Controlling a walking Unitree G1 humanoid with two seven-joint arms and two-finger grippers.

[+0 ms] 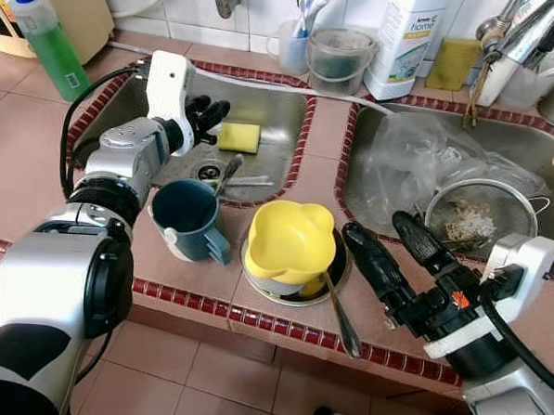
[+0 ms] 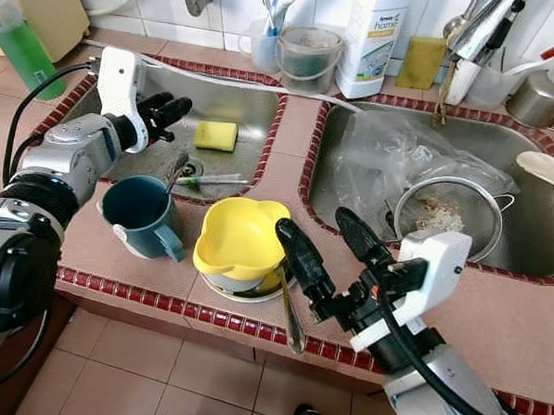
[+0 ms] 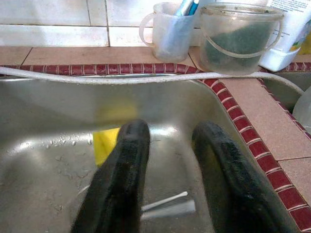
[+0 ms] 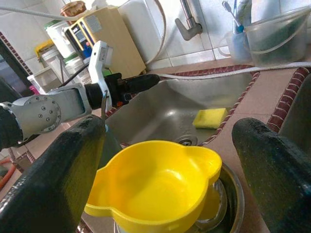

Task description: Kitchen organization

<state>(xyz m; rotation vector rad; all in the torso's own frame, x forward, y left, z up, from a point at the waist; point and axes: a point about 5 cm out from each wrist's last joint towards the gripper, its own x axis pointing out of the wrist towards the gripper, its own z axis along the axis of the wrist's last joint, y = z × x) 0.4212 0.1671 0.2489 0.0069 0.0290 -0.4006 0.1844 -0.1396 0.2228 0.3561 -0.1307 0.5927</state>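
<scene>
Fingers spread wide, the right gripper (image 1: 387, 234) sits just beside the yellow bowl (image 1: 289, 241) stacked in a metal dish (image 1: 333, 283) on the counter; the left gripper (image 1: 208, 114), fingers parted and empty, hangs over the left sink (image 1: 282, 110) near a yellow sponge (image 1: 239, 137).

Home kitchen: tiled counter (image 1: 39, 139), dbl steel sink (image 1: 282, 110), dish soap (image 1: 51, 52), sponge (image 1: 239, 137).
</scene>
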